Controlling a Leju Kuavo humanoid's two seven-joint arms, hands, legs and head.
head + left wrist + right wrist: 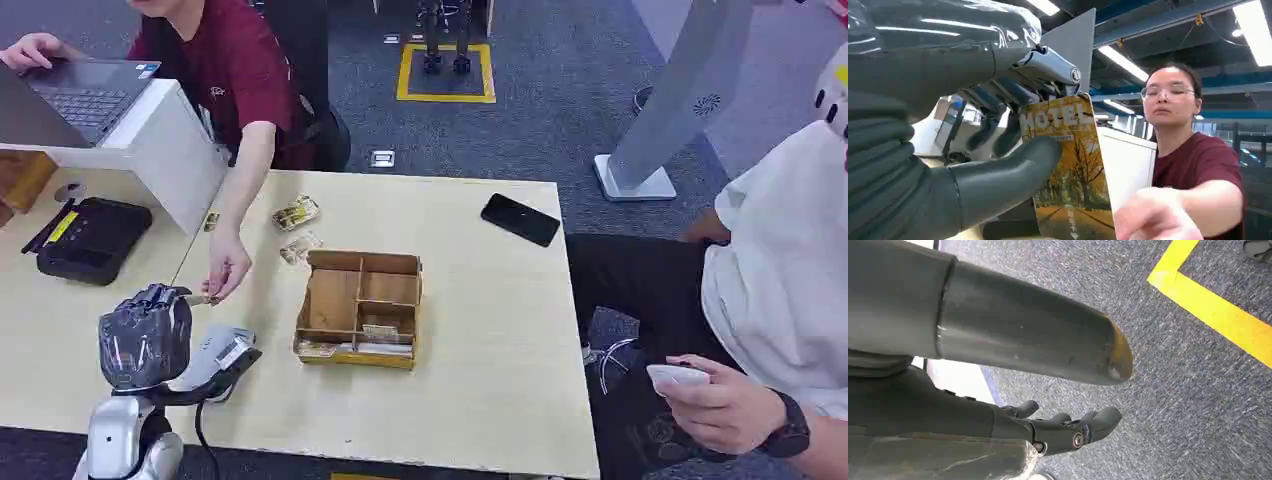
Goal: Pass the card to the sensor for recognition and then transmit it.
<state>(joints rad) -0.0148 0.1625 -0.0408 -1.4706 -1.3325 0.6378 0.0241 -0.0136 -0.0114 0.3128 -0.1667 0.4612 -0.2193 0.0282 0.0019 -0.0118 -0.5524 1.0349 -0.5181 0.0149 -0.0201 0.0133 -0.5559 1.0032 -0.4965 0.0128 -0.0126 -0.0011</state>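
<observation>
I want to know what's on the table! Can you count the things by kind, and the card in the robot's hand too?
Cards: 4 outside the box, one held by the left hand (card), three lying on the table
Phones: 1
Wooden boxes: 1
Black card readers: 1
Laptops: 1
White-grey devices: 1
Total: 9

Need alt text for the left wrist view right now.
The left hand holds a yellow card printed "MOTEL" between thumb and fingers. A person's blurred hand reaches toward the card's lower edge; the person wears a maroon shirt.
</observation>
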